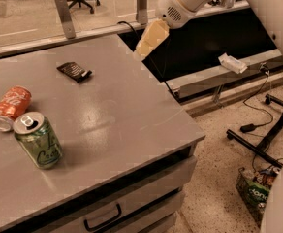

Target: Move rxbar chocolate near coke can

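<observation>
The rxbar chocolate [74, 71] is a flat dark bar lying on the grey table [117, 115] at the back middle. The coke can [9, 108] is orange-red and lies on its side at the table's left edge. My gripper [150, 40] hangs from the white arm above the table's back right edge, well to the right of the bar and higher than it. It holds nothing.
A green can [38, 140] stands upright just in front of the coke can. The table has drawers [132, 203] in front. A white packet [232, 62] lies on a ledge to the right. Cables, a stand leg [262, 149] and a basket [256, 188] are on the floor.
</observation>
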